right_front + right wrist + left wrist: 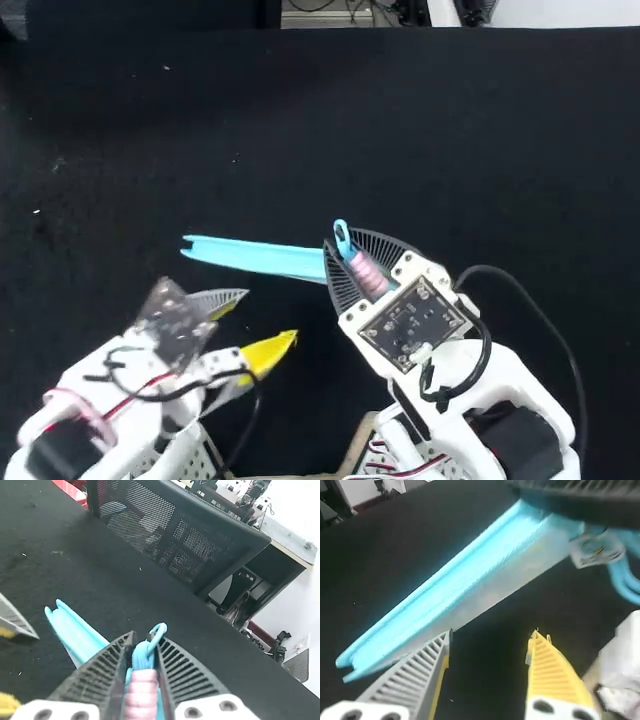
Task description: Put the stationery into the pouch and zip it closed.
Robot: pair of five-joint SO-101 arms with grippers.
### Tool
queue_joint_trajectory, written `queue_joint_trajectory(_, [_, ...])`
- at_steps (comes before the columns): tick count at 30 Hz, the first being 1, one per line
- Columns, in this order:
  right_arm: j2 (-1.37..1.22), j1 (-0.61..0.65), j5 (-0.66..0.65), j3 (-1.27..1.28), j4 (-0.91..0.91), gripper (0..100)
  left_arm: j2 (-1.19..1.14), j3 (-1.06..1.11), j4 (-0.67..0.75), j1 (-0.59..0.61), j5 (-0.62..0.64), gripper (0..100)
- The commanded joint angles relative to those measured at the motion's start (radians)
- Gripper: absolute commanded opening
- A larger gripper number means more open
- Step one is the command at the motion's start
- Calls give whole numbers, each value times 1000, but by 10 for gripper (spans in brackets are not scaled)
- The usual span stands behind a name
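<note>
Slippage is the worry: the right gripper (145, 642) has its black fingers closed on one end of the long pale-blue translucent plastic pouch (255, 258), at its blue cord loop (156, 630), and a sideways pull could twist it free. The pink ribbed piece (142, 690) between them is possibly the zip tab. The left gripper (492, 635) hangs open just beside the pouch's long edge. Black tabletop (450, 130) stretches wide beyond, giving room to move.
</note>
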State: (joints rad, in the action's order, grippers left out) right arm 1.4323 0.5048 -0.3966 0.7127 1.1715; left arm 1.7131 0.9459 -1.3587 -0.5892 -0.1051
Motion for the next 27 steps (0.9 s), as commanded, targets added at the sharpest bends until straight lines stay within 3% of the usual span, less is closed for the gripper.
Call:
queue_joint_trajectory(1, [-8,-5,-2,-2,-26,10,6,85,192,148,-81,245])
queue_joint_trajectory(4, [-10,-5,-2,-2,-25,10,6,102,256,194,-127,245])
queue_joint_trajectory(14, [-12,-5,-2,-2,-28,10,5,88,249,111,-390,245])
queue_joint_trajectory(21, [-12,0,-2,-1,-25,10,5,140,321,117,-408,245])
queue_joint_trajectory(27, [-12,97,-2,4,-23,10,-32,140,391,119,-414,245])
